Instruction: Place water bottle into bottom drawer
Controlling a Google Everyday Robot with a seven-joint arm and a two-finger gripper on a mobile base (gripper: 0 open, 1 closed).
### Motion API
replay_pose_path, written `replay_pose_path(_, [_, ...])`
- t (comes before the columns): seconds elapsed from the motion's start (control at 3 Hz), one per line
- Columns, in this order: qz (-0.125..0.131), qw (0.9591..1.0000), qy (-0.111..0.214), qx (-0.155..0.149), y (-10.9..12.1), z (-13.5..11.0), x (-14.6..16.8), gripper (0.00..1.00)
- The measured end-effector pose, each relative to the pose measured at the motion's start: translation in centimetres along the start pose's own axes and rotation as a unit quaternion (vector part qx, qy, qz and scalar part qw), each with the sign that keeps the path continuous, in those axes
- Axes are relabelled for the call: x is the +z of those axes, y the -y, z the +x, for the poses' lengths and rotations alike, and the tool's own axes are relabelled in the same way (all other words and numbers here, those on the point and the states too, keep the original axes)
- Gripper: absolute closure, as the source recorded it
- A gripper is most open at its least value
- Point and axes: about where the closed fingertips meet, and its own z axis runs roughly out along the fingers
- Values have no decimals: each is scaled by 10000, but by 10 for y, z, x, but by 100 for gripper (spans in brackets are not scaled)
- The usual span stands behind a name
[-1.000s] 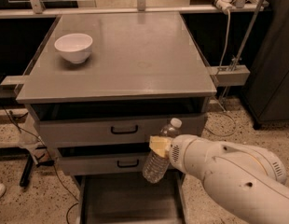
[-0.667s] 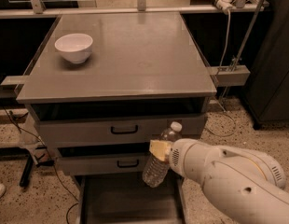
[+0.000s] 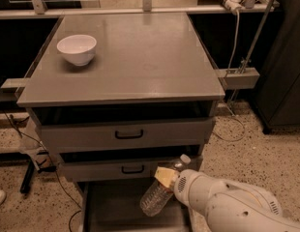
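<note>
Grey bottom drawer (image 3: 116,210) | tool (image 3: 166,178) holds water bottle (image 3: 154,200) above | bowl (image 3: 77,48) on cabinet (image 3: 145,57)

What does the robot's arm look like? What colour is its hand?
The arm is fat, round and smooth white, with tiny dark holes and a patch of dots near the wrist. The gripper, low before the cabinet, has pale yellow fingers.
</note>
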Motion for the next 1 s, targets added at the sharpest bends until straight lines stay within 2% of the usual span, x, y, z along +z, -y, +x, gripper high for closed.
replay_pose_path(0.33, [-1,10000,0,2,0,0,0,100])
replay_pose_path(0.67, [-209,9989,-54,411,0,16,24,100])
replay_pose_path(1.0, [-479,9948,11,898,9,29,61,100])
